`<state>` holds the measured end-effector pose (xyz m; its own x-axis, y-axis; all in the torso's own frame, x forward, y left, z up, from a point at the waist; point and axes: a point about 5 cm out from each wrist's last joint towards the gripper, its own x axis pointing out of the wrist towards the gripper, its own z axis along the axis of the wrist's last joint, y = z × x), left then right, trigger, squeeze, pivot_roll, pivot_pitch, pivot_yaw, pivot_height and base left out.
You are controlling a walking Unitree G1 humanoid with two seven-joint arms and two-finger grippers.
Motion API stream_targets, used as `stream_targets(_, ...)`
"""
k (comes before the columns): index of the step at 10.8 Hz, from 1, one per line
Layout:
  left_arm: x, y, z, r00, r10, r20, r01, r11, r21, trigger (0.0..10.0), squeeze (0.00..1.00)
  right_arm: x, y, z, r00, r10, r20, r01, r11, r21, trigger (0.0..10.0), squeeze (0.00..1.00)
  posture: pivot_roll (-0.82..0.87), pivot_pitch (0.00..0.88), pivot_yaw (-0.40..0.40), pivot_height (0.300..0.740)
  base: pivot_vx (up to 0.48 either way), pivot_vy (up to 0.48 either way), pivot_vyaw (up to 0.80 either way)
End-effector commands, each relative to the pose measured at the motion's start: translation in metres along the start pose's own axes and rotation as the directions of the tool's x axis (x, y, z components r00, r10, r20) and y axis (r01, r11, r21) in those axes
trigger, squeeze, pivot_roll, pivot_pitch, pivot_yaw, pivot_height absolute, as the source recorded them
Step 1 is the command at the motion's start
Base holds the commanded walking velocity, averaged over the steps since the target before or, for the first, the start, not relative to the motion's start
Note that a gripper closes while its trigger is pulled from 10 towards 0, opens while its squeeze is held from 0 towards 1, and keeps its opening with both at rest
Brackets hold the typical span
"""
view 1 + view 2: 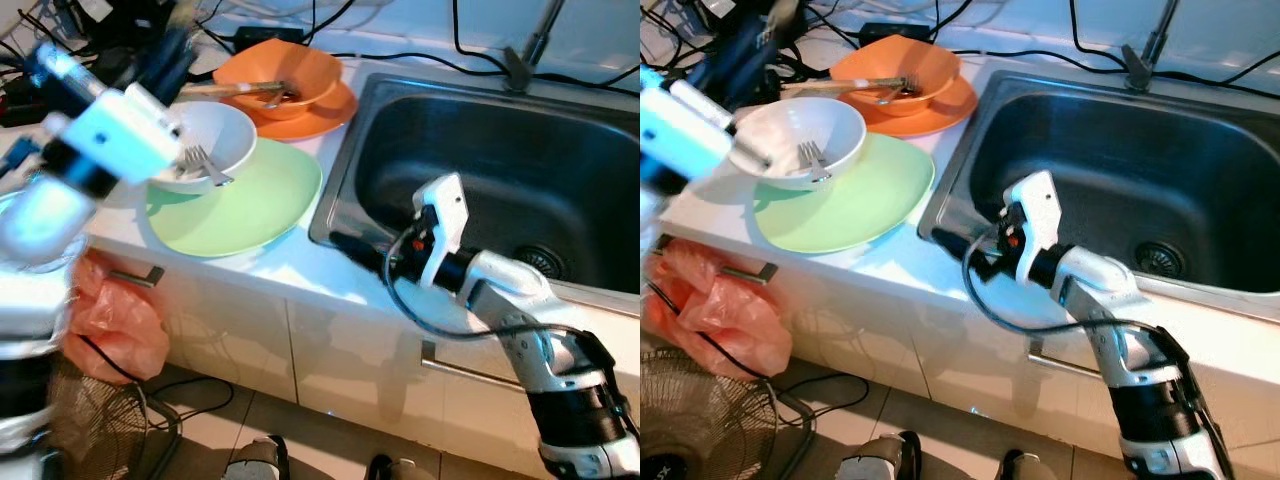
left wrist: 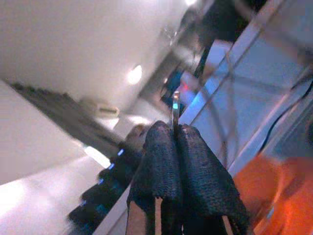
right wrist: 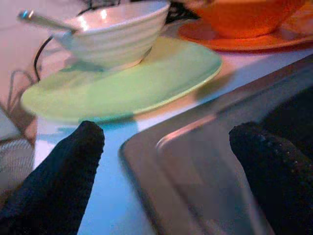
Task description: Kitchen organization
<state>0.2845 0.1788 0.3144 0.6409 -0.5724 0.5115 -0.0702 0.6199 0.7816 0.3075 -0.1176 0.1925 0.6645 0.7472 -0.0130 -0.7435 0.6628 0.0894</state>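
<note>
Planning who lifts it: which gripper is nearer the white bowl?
Left. The left gripper hovers by the white bowl; the right gripper is off at the sink corner.

Head stereo pair looks forward and down from above the surface (image 1: 290, 265); both eyes share the sink (image 1: 520, 170), green plate (image 1: 250, 205) and white bowl (image 1: 800, 135). Right wrist camera sits low and close at the sink (image 3: 195, 161) rim, facing the same plate and bowl. Left wrist camera points upward, blurred, toward ceiling lights.
</note>
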Motion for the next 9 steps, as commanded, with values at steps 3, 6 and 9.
stream_targets(3,0.012,-0.044,0.010,0.986,-0.109,0.125,0.120,0.989,-0.084,0.0,0.00,0.000,-0.012,0.018,0.992,-0.073,0.102,0.057,0.986,0.157,10.0,0.00,0.15,0.115,0.034,0.740,0.000,0.000,0.00)
stream_targets(6,0.010,-0.086,0.023,0.934,-0.249,0.256,0.289,0.948,-0.131,0.0,0.00,-0.013,-0.038,0.039,0.973,-0.162,0.163,0.096,0.930,0.356,10.0,0.00,0.13,0.127,0.044,0.740,0.000,0.000,0.00)
stream_targets(9,0.001,-0.109,0.022,0.884,-0.357,0.302,0.403,0.909,-0.104,0.0,0.00,-0.019,-0.051,0.054,0.981,-0.149,0.121,0.085,0.903,0.421,10.0,0.00,0.11,0.144,0.045,0.740,0.000,0.000,0.00)
